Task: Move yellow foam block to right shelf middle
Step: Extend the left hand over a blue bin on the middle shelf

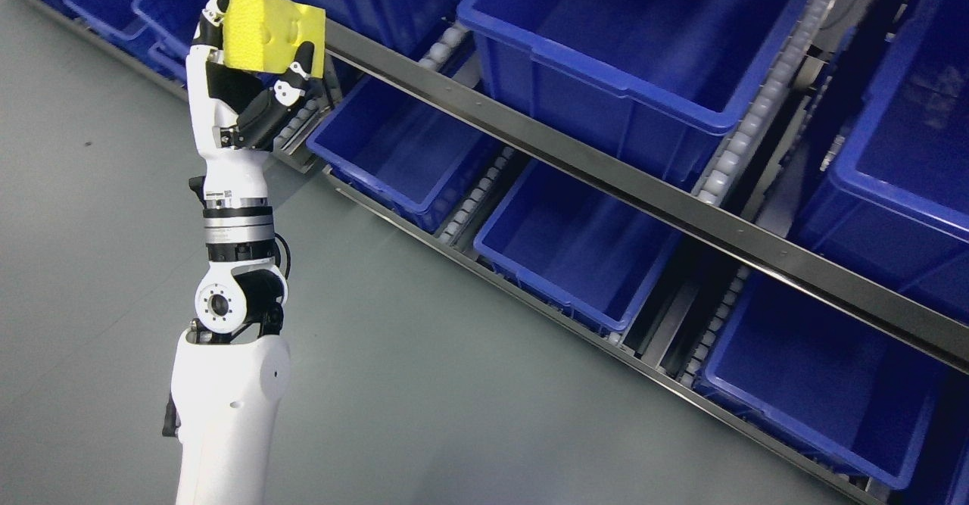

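Your left robot hand (253, 85) is raised, fingers clamped on the yellow foam block (272, 33). It sits just beside the shelf rail (606, 168), above the lower blue bins (394, 149).

A warehouse or storage area is indicated: blue bins (606, 58) are held on a metal rack (681, 202) with roller tracks (727, 164), above a grey floor (454, 384).

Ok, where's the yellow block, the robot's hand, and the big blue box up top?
Yellow block (265, 32), head view, middle of its front face.
Left hand (242, 92), head view, on the palm under the block.
Big blue box (606, 81), head view, on its front wall.
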